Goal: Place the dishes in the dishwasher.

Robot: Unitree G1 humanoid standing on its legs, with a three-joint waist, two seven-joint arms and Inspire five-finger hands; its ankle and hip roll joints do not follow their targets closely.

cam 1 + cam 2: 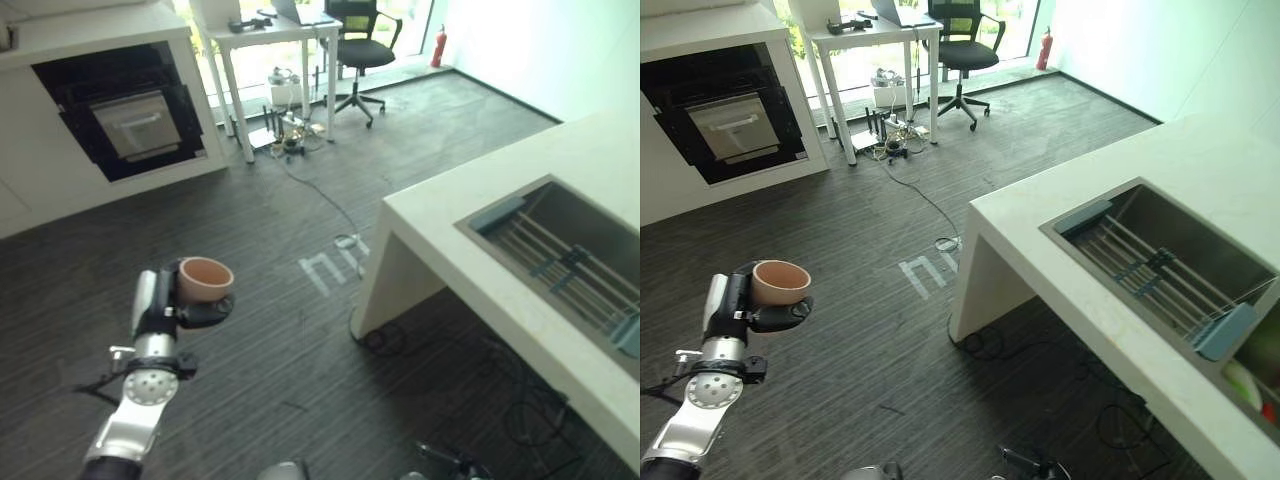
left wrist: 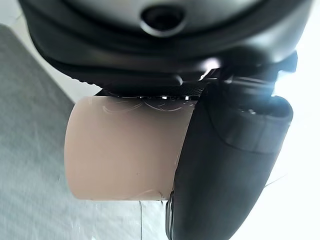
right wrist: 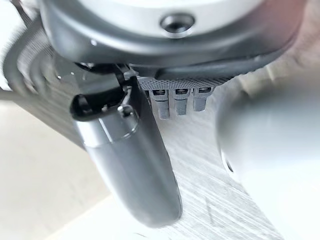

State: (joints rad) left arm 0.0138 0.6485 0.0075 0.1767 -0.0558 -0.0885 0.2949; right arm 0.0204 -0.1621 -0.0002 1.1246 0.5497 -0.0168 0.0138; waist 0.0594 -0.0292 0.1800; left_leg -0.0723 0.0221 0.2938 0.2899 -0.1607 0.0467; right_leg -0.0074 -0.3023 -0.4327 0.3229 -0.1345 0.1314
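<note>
Both head eyes look down, sharing the dark striped floor (image 1: 250, 220); wrist cameras sit close behind their hands.

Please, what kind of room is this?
Probably a test kitchen inside an office or lab. A white counter holds a sunken sink with a rack, and a built-in appliance stands in the far wall. A desk and office chair stand beyond. The left hand holds a cup.

The left arm comes in from 7 o'clock in the head views, forearm angled up toward 12. Its left hand (image 1: 180, 300) is curled round a pink cup (image 1: 205, 279), held upright. In its own wrist view the right hand (image 3: 130, 165) has its thumb extended, holding nothing.
</note>
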